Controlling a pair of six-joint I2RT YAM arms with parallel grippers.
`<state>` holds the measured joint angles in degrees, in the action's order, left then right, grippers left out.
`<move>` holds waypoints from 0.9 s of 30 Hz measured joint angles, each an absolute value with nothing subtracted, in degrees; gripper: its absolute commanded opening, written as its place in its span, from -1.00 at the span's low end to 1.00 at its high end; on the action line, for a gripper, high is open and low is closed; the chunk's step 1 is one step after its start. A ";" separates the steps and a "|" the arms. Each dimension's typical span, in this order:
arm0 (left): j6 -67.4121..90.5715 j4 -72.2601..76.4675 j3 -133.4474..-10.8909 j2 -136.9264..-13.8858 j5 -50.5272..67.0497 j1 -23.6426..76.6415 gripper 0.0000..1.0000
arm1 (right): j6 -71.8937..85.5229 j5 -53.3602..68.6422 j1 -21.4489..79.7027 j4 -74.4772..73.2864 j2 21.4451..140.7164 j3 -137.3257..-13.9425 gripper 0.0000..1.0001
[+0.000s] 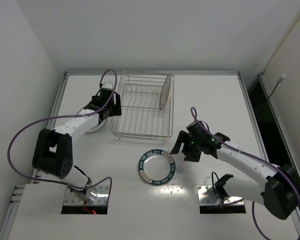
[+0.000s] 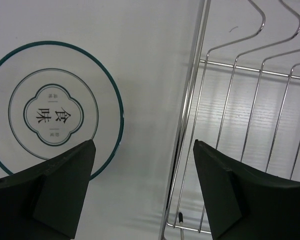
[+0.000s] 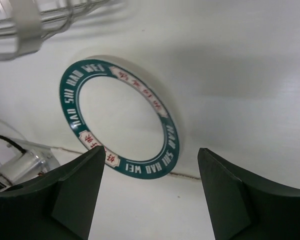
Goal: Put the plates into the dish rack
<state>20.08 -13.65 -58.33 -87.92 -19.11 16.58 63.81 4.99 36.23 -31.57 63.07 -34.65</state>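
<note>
Right wrist: teal-rimmed plate (image 3: 121,117), rim lettering "HAO SHI HAO WEI"

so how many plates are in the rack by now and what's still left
One of three looks done: a pale plate stands on edge at the right side of the dish rack. Nothing is in hand: the left gripper hangs open near the thin-rimmed plate with Chinese characters, left of the rack, and the right gripper is open above the teal lettered plate. Both of those lie flat on the table.
</note>
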 measured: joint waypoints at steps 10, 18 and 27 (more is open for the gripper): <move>20.93 -14.46 -58.67 -87.37 -17.37 16.58 0.56 | 55.90 15.57 31.48 -23.86 69.82 -28.08 0.40; 21.74 -13.61 -58.67 -80.66 -19.57 16.58 0.62 | 68.20 12.78 40.07 -18.31 71.16 -23.68 0.21; 21.76 -13.08 -58.65 -78.76 -23.44 16.58 0.71 | 74.52 10.15 44.77 -17.56 81.73 -29.74 -1.00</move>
<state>21.76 -13.08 -58.65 -78.76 -23.44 16.58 74.52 10.15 44.77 -17.56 81.73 -29.74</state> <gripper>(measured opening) 0.843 0.069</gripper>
